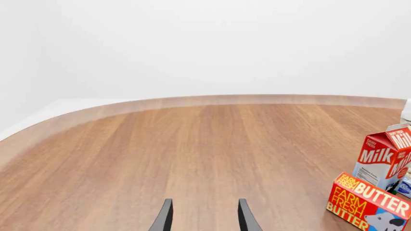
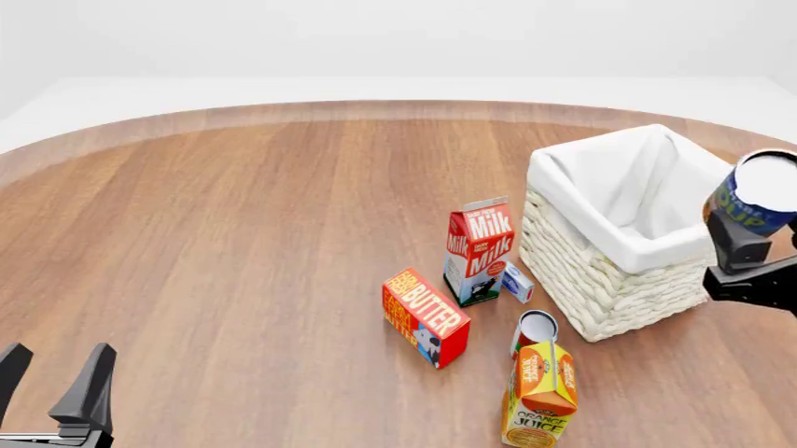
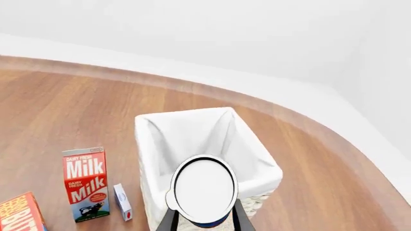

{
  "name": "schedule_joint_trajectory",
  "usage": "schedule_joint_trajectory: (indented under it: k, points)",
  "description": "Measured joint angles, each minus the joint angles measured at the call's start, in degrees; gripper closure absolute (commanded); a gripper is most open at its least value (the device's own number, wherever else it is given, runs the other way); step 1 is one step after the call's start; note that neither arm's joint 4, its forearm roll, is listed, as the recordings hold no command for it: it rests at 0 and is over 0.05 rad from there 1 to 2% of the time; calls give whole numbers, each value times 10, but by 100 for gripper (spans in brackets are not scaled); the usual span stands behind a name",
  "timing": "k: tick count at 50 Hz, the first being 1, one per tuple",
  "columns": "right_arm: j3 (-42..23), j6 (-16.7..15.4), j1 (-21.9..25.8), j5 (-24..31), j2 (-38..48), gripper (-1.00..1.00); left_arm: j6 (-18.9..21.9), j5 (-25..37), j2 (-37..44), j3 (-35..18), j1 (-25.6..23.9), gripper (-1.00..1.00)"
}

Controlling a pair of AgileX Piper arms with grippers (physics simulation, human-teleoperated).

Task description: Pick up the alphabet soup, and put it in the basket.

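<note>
A: Gripping the alphabet soup (image 3: 205, 190), the right gripper (image 3: 204, 222) has its two dark fingers closed on the can's sides, and the can hangs in the air, off the table.

B: Where does it sit against the basket (image 2: 585, 271)?

A: Near the basket's right-hand rim in the front view, a little outside it, I think; the right wrist view looks down over the can's top into the white lining (image 3: 192, 132), at the near edge rather than the middle.

B: So what could go wrong?

A: Let go from here and my guess is the can clips the folded cloth rim, or drops outside onto the table (image 2: 249, 233). It wants carrying further over the opening first.

B: And the can itself?

A: Short cylinder, blue label, flat pale top with a dark ring round it.

B: The other arm?

A: The left gripper (image 1: 204, 217) is spread apart and holds nothing, well away from the basket. The milk carton (image 2: 480, 250) and butter box (image 2: 426, 317) stand on the basket's left side, out of the can's path.
</note>
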Motion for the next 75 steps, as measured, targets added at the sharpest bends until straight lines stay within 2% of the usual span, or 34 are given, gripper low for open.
schedule_joint_trajectory:
  k: [75]
  points:
    - [-186, 9, 25, 90, 150, 100, 0, 0, 0, 0, 0, -100]
